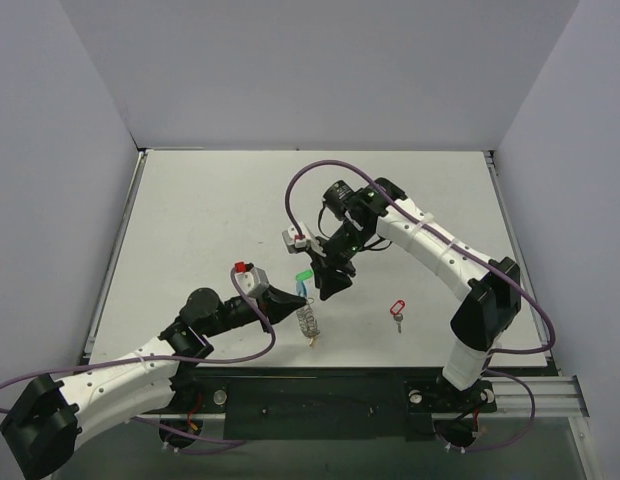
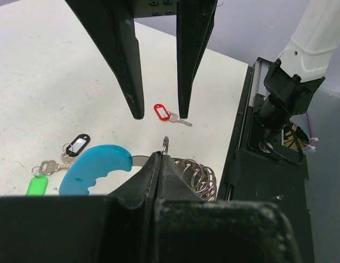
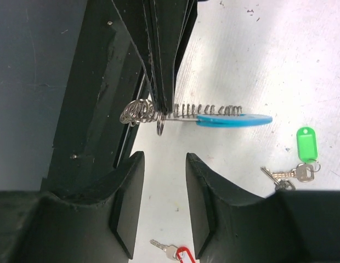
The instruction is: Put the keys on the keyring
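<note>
The left hand (image 2: 162,164) is closed, its two black fingers pinched together on the wire of the keyring (image 3: 183,112), a silvery metal chain loop of bunched coils with a curved light-blue plastic tag (image 2: 96,167) at one end. The grip sits between the tangle of coils and the blue tag, and a single small ring hangs from the wire right at the fingertips. The keyring hangs in the air, well clear of the white bench (image 1: 190,220). The right hand (image 3: 163,161) hovers close over the keyring from the far side, its fingers parted with nothing between them and pointing at the held part of the wire without touching it. The green-tagged key (image 3: 304,153), a small silver metal key on an oblong green plastic tag, lies flat on the bench just beyond the blue-tag end of the keyring. The black-tagged key (image 2: 77,146), of the same kind with a black tag, lies touching or nearly touching it, their small rings bunched together. The red-tagged key (image 1: 396,311), again the same kind with a red tag, lies alone on the bench, well apart from the keyring on the right arm's side.
</note>
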Robot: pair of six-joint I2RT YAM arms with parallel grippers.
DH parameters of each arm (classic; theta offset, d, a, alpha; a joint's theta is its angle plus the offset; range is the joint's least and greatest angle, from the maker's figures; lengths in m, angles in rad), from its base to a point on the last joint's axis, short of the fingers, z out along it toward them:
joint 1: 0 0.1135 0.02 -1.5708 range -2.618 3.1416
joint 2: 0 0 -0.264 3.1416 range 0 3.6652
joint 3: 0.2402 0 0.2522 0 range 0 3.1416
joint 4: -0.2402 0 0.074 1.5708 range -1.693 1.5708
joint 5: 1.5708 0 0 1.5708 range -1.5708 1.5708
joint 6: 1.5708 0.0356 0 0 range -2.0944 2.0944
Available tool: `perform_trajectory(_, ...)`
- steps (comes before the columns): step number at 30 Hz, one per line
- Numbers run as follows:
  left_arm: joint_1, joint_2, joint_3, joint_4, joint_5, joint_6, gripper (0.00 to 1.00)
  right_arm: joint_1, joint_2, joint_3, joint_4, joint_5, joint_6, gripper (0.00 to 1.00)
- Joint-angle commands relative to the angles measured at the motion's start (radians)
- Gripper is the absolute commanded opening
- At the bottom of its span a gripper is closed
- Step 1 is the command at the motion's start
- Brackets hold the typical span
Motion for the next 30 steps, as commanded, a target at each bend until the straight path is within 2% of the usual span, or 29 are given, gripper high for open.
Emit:
perform_trajectory(1, -0.006, -0.022, 0.059, 0.023, 0.023, 0.053, 0.0, -0.014, -0.063, 0.035, -0.118, -0.024, -0.124, 0.34)
perform_trajectory(8, -0.01, -0.036, 0.051, 0.034, 0.029, 0.075, 0.0, -0.012, -0.05, 0.021, -0.237, -0.05, -0.362, 0.41)
perform_trajectory(13, -0.012, -0.048, 0.019, 0.095, 0.039, 0.076, 0.0, 0.002, -0.025, 0.048, -0.231, -0.044, -0.339, 0.4)
perform_trajectory(17, -0.023, -0.073, -0.002, 0.135, 0.053, 0.127, 0.0, 0.014, -0.019, 0.096, -0.215, -0.001, -0.252, 0.4)
perform_trajectory(23, -0.059, -0.079, 0.083, -0.049, 0.004, 0.237, 0.0, 0.039, -0.03, 0.14, -0.201, 0.085, -0.194, 0.38)
perform_trajectory(30, -0.058, -0.052, 0.165, -0.173, -0.036, 0.245, 0.0, 0.078, -0.014, 0.137, -0.121, 0.114, -0.083, 0.33)
